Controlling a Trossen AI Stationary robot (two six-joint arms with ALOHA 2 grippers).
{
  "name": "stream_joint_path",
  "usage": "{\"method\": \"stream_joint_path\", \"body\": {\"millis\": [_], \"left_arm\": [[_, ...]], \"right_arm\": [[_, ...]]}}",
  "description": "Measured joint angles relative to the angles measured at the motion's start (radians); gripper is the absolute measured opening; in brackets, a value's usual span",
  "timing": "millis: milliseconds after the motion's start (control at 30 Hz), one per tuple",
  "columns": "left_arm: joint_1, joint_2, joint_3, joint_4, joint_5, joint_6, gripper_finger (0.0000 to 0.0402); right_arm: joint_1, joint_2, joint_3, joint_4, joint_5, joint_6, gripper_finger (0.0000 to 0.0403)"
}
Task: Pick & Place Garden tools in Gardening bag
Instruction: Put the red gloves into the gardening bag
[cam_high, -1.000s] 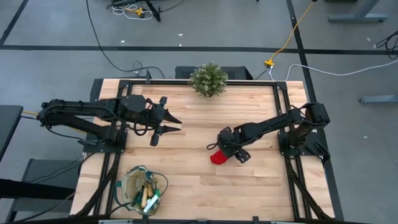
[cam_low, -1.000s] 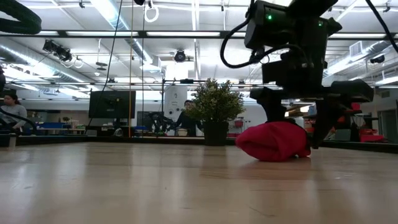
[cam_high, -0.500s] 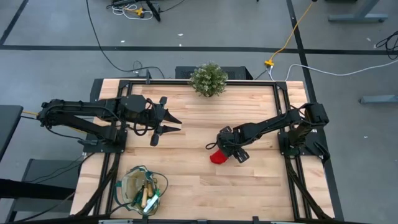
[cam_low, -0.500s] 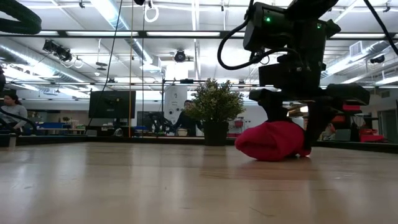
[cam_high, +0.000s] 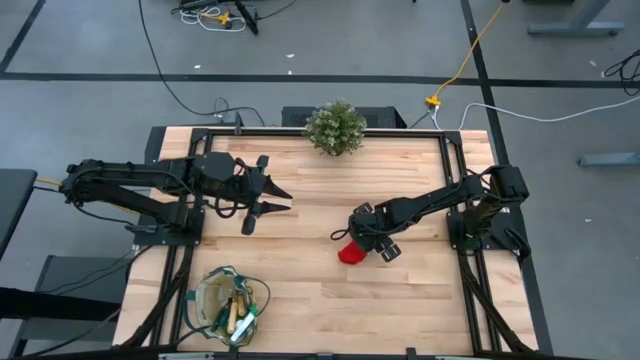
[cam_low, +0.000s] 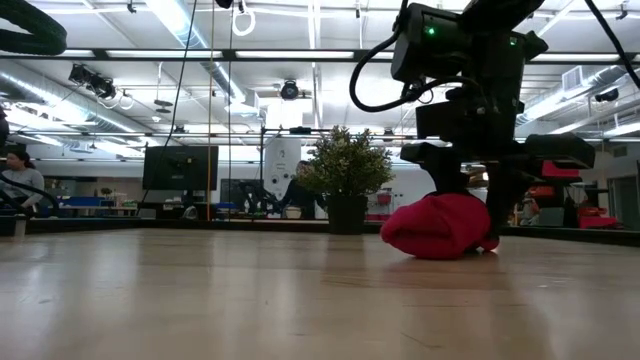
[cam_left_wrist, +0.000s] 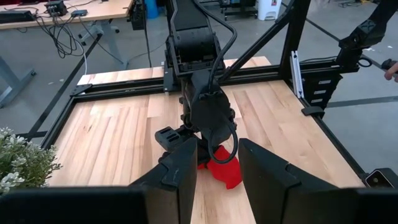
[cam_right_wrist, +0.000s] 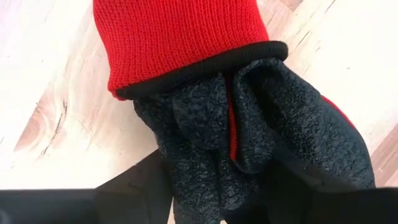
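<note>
The black-and-red glove (cam_high: 349, 254) lies bunched on the table right of its middle; in the low view it is a red mound (cam_low: 436, 228). My right gripper (cam_low: 470, 215) stands over it, pointing down, shut on the glove's black part (cam_right_wrist: 249, 124). My left gripper (cam_high: 276, 200) hangs open and level above the table's left half, touching nothing; the gap between its fingers shows in the left wrist view (cam_left_wrist: 217, 171). The gardening bag (cam_high: 230, 303) stands at the near left with wooden-handled tools inside. My right gripper pinches the glove's black textured part (cam_right_wrist: 205, 155) between its two fingers, just below the red cuff (cam_right_wrist: 186, 43). The fingers come from above, pointing down. The glove rests on the table, bunched, with the cuff sticking out past the fingers.
A bushy potted plant (cam_high: 335, 127) stands at the middle of the far edge. Black frame rails run along the table's left and right sides (cam_high: 455, 200). Bare wood lies between the glove and the bag.
My right gripper has closed its fingers in on the glove without moving away from it. The glove lies where it was on the table.
</note>
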Motion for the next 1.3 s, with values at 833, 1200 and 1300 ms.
{"method": "stream_joint_path", "body": {"millis": [833, 1200, 1300], "left_arm": [[0.000, 0.000, 0.000, 0.000, 0.000, 0.000, 0.0124], [0.000, 0.000, 0.000, 0.000, 0.000, 0.000, 0.0124], [0.000, 0.000, 0.000, 0.000, 0.000, 0.000, 0.0124]], "right_arm": [[0.000, -0.007, 0.000, -0.001, -0.010, 0.001, 0.0102], [0.000, -0.008, 0.000, -0.001, -0.010, 0.003, 0.0037], [0.000, -0.008, 0.000, -0.002, -0.010, 0.028, 0.0024]]}}
